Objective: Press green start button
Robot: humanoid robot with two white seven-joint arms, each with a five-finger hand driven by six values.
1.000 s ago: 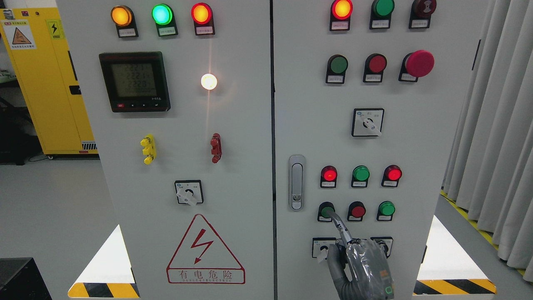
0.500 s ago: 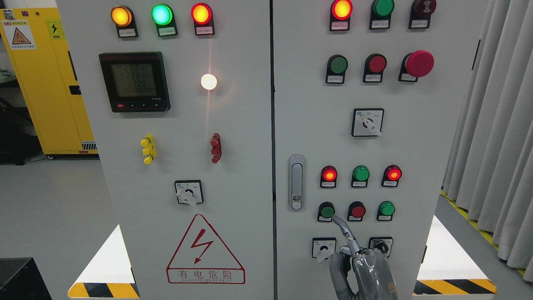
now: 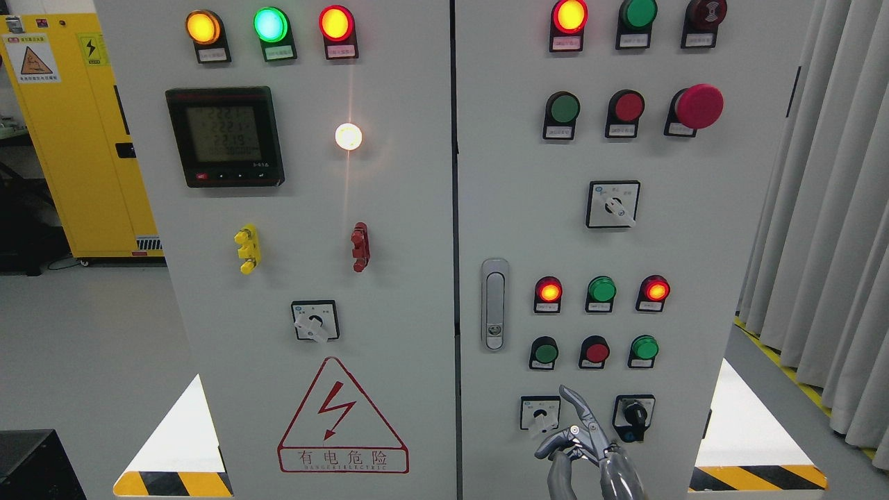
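The dark green push button (image 3: pixel 546 353) sits in the lower row on the cabinet's right door (image 3: pixel 694 229), left of a red button (image 3: pixel 596 352) and a brighter green one (image 3: pixel 645 347). My right hand (image 3: pixel 582 439) rises from the bottom edge below this row. Its index finger (image 3: pixel 575 404) points up and left, with the tip well below the green button and apart from it. The other fingers are curled and the hand holds nothing. The left arm is out of view.
Two rotary switches (image 3: pixel 540 414) (image 3: pixel 634 415) flank the hand. A door latch (image 3: pixel 494 304) stands left of the buttons. Above are indicator lamps (image 3: pixel 601 289), a selector (image 3: pixel 613 204) and a red mushroom stop button (image 3: pixel 699 105). Curtains (image 3: pixel 826 229) hang at the right.
My right hand has dropped down and slightly right. The index fingertip, on the green button a second ago, has come off it and now sits between the two rotary switches.
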